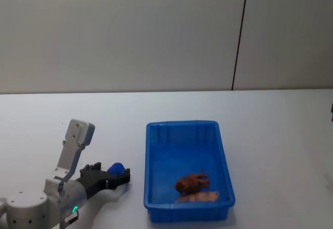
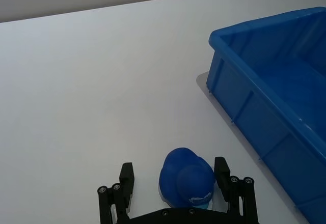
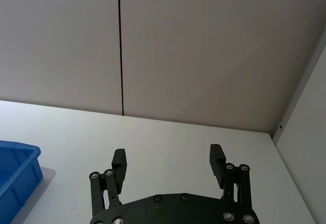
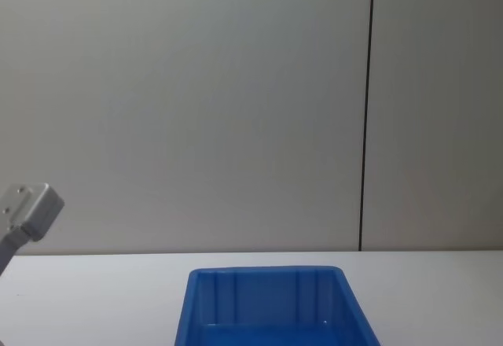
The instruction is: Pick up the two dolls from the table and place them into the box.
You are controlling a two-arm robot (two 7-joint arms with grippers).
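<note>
I see a big plain wall in front of me. It is a soft grey-tan colour. A thin dark line runs straight down it, where two panels meet. The line stops at the far edge of the table. The table is white and flat and goes right up to the wall. On my right, a second pale wall meets the first one in a corner. The light is soft and even.

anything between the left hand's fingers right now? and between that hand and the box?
A small blue capped toy sits between the open left hand's fingers. From there to the box, bare table, in the left wrist view.
</note>
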